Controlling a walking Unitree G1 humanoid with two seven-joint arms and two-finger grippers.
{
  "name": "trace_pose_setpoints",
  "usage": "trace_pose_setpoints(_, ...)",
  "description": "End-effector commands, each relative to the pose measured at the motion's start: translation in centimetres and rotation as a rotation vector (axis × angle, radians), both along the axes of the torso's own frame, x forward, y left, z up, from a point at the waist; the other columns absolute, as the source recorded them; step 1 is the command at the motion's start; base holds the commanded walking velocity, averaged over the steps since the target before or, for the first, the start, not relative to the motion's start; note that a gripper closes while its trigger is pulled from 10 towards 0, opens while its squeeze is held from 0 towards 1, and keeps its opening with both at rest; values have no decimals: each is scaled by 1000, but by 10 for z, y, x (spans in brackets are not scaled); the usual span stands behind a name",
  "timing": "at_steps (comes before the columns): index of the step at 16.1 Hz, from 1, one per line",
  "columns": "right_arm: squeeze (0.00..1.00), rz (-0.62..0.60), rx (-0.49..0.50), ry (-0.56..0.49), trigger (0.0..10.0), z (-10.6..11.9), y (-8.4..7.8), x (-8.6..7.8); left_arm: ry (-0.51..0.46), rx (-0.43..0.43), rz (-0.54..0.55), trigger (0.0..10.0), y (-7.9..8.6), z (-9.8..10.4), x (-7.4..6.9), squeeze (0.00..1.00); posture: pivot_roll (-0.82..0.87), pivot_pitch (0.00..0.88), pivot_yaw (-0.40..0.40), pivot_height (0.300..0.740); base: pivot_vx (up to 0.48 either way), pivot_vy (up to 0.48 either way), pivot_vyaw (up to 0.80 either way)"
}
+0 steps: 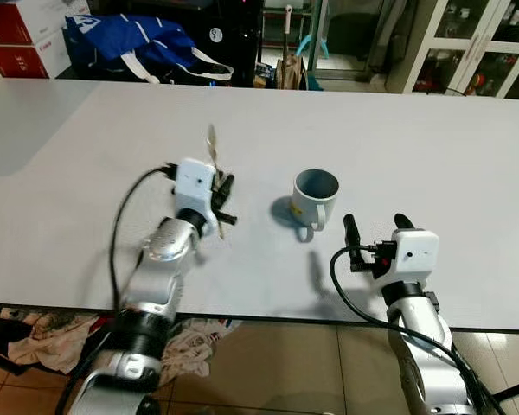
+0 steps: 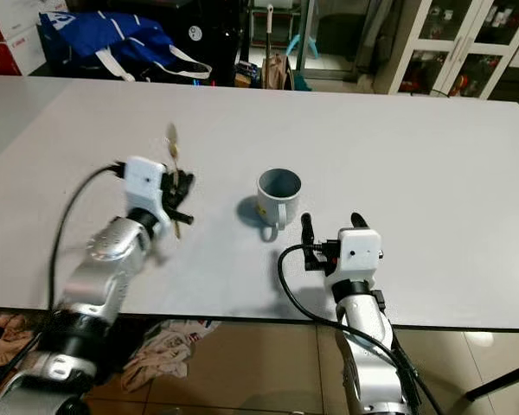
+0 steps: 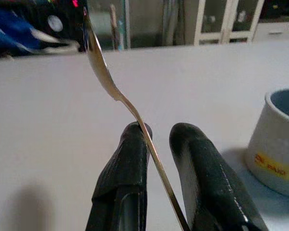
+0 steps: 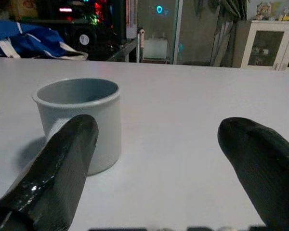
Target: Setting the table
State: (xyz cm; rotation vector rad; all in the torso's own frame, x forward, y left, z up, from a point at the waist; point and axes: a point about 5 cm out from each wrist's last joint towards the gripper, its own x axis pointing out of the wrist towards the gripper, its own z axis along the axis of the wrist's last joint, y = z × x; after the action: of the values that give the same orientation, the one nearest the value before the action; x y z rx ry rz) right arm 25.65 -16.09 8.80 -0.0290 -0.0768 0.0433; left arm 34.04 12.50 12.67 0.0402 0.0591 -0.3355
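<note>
A pale grey-blue mug (image 1: 314, 197) stands upright near the middle of the white table (image 1: 398, 147), its handle toward me. My left gripper (image 1: 221, 201) hovers left of the mug, shut on a metal spoon (image 1: 214, 156) whose bowl points up and away. In the left wrist view the spoon (image 3: 113, 89) runs slantwise between the two black fingers (image 3: 125, 178), with the mug (image 3: 277, 144) off to one side. My right gripper (image 1: 376, 222) hovers open low over the table just right of and nearer than the mug, nothing between its fingers (image 4: 62, 168).
A blue bag (image 1: 134, 43) and red-and-white boxes (image 1: 26, 35) sit beyond the table's far edge. Glass-door cabinets (image 1: 476, 47) stand at the back right. Crumpled cloth (image 1: 43, 333) lies on the floor under the near edge.
</note>
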Motion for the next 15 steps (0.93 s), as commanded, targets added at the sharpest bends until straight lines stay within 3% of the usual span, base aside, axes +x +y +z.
trace_pose_setpoints(1,0,-8,-7,-6,10000,4,-2,0,5,-11,-16,0,-4,2,5,0,-13,0,21,740,0,0,0)
trace_pose_setpoints(3,0,-17,-17,-5,10000,5,-6,-4,43,-81,-36,0,-14,-2,8,0,-31,0,22,740,0,0,0)
trace_pose_setpoints(6,0,-29,-28,0,10000,5,-11,-8,114,-267,-63,0,-26,-4,8,0,-50,0,24,740,0,0,0)
trace_pose_setpoints(11,0,-22,-33,10,10000,4,-11,-8,209,-471,-20,0,-30,-10,8,0,-43,0,18,740,0,0,0)
trace_pose_setpoints(12,0,-18,-34,11,10000,3,-11,-7,252,-570,3,0,-30,-11,8,0,-42,0,17,740,0,0,0)
trace_pose_setpoints(15,0,-14,-35,12,10000,3,-10,-6,320,-615,22,0,-29,-21,6,0,-38,0,16,740,0,0,0)
